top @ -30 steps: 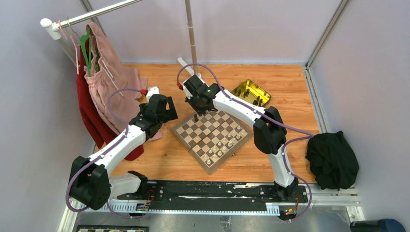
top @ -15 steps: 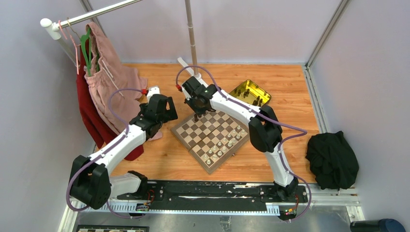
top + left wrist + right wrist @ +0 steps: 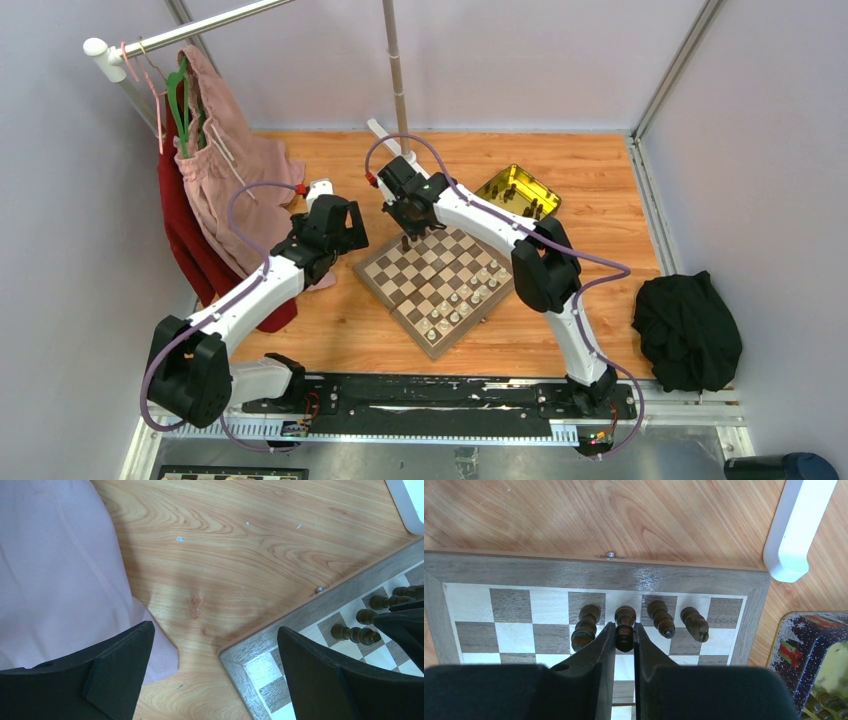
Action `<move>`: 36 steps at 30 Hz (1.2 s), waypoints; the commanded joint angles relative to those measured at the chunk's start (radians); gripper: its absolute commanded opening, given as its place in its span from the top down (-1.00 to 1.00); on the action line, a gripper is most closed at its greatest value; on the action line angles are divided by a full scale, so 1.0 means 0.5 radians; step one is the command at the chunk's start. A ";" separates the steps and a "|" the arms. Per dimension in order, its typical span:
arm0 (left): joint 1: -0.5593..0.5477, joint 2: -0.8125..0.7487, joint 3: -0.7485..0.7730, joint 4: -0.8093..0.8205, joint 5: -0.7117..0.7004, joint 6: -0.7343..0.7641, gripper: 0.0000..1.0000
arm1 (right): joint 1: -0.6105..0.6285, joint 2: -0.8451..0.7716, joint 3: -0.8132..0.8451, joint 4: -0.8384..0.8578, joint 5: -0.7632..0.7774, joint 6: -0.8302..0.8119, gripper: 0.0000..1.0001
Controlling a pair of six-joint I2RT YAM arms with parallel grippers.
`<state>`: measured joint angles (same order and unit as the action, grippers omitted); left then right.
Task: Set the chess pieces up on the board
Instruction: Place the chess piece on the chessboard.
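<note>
The board (image 3: 418, 287) lies diamond-wise mid-table, with pale chess pieces (image 3: 466, 298) along its near right side. My right gripper (image 3: 405, 238) is over the board's far left edge. In the right wrist view it (image 3: 624, 626) is shut on a dark brown piece (image 3: 625, 614), upright in the back row between a dark piece on its left (image 3: 585, 627) and two on its right (image 3: 661, 618). I cannot tell whether its base touches the square. My left gripper (image 3: 338, 236) hangs open and empty (image 3: 215, 630) over bare wood beside the board's corner (image 3: 252, 667).
A yellow-gold tin (image 3: 517, 190) holding more dark pieces sits behind the board to the right. Pink and red clothes (image 3: 215, 170) hang at the left, their pink hem (image 3: 55, 570) under my left fingers. A black cloth (image 3: 688, 330) lies right. A white pole base (image 3: 796, 530) stands behind the board.
The right arm has come down slightly at the board's far edge, keeping its hold on the dark piece. The left arm has barely moved.
</note>
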<state>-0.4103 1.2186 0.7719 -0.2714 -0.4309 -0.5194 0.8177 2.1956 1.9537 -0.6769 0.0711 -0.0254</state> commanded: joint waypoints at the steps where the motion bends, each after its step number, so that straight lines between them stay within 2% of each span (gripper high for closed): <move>1: -0.008 0.024 0.011 0.036 -0.016 0.033 -1.00 | -0.022 0.059 0.067 -0.056 -0.015 -0.028 1.00; 12: -0.007 0.036 0.017 0.043 -0.013 0.040 -1.00 | -0.025 0.085 0.072 -0.060 -0.023 -0.029 0.99; 15: -0.005 0.039 0.012 0.046 -0.010 0.040 -1.00 | -0.028 0.083 0.066 -0.063 -0.026 -0.030 0.92; 22: -0.005 0.045 0.020 0.049 -0.005 0.036 -1.00 | -0.027 0.062 0.075 -0.063 -0.025 -0.038 0.60; 36: -0.006 0.078 0.045 0.058 0.015 -0.001 -1.00 | -0.030 -0.034 0.059 -0.063 -0.006 -0.053 0.49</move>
<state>-0.4103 1.2461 0.7723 -0.2634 -0.4278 -0.5087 0.8150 2.2211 1.9663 -0.6773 0.0689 -0.0338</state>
